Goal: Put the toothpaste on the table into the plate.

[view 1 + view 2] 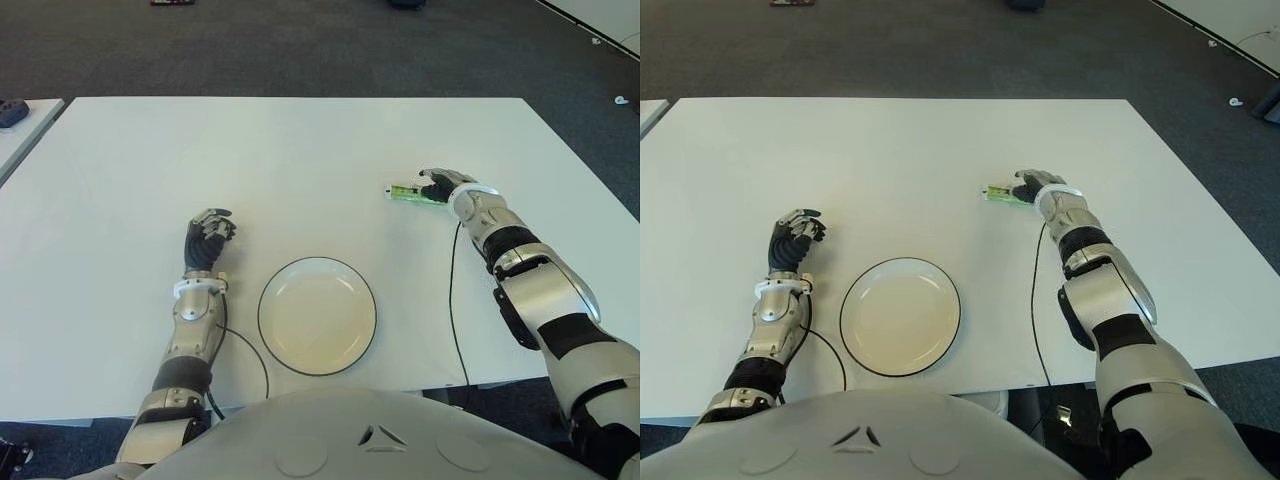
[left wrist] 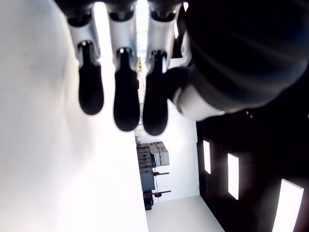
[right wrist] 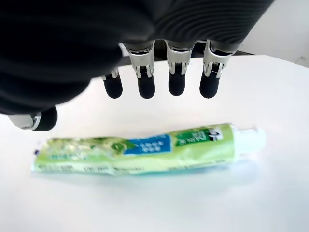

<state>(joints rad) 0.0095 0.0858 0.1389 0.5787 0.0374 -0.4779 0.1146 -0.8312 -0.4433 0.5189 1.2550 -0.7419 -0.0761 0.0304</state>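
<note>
— Out at about two o'clock from the plate, on the white surface, that's where the toothpaste is lying, flat on its side.

— And the right hand?

— Right over the tube. From the wrist view the fingers hang spread just above the toothpaste, thumb off to one side, nothing gripped. The tube is green with a blue patch and a white cap, and it rests on the surface under the fingertips.

— Touching it?

— I can't tell for certain; there looks to be a sliver of surface between the fingertips and the tube.

— What about the left hand?

— It shows at roughly ten o'clock from the plate, just beside it. Its fingers are loosely curved and hold nothing.

— The plate itself?

— White with a dark rim, near the front edge of the surface, between the two arms, nothing in it. The tube is well apart from it.
</note>
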